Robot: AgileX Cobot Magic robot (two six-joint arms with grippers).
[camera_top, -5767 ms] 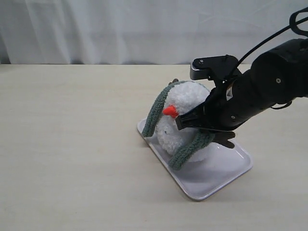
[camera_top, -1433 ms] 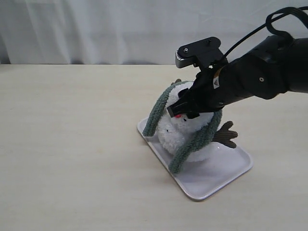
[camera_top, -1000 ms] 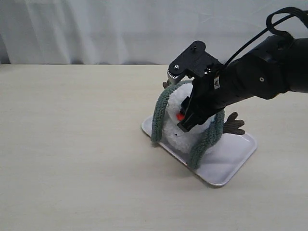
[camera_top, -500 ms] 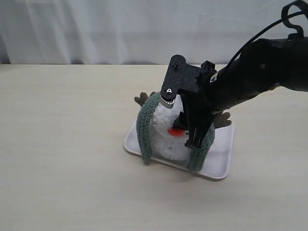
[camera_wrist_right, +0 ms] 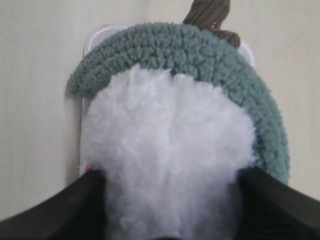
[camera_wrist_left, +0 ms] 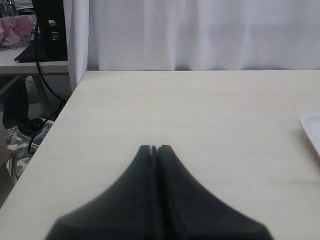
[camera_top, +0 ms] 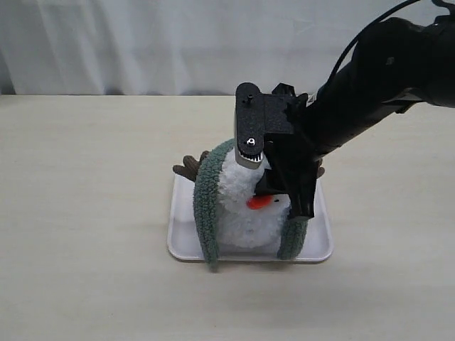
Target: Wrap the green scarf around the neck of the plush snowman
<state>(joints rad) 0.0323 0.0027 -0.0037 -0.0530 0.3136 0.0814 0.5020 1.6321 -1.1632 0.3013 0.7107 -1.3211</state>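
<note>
The plush snowman (camera_top: 238, 213) stands on a white tray (camera_top: 181, 245), its orange nose (camera_top: 257, 202) towards the camera. The green scarf (camera_top: 206, 206) lies over the back of its neck; both ends hang down the front, one on each side. My right gripper (camera_top: 281, 188) comes from above and is shut on the head. In the right wrist view white fluff (camera_wrist_right: 170, 150) fills the gap between the fingers (camera_wrist_right: 75, 205), with the scarf (camera_wrist_right: 200, 55) arching behind. My left gripper (camera_wrist_left: 154, 148) is shut, holds nothing, and hangs over bare table, outside the exterior view.
A brown twig arm (camera_top: 186, 168) sticks out behind the scarf on the left. The left wrist view catches the tray's rim (camera_wrist_left: 312, 130) at its edge, plus the table's side edge (camera_wrist_left: 60, 115) with cables and a stand beyond. A white curtain (camera_top: 178, 42) backs the table.
Held by my right gripper, the snowman and its tray have turned and slid left, so the nose now faces the camera. The scarf has stayed draped over the neck.
</note>
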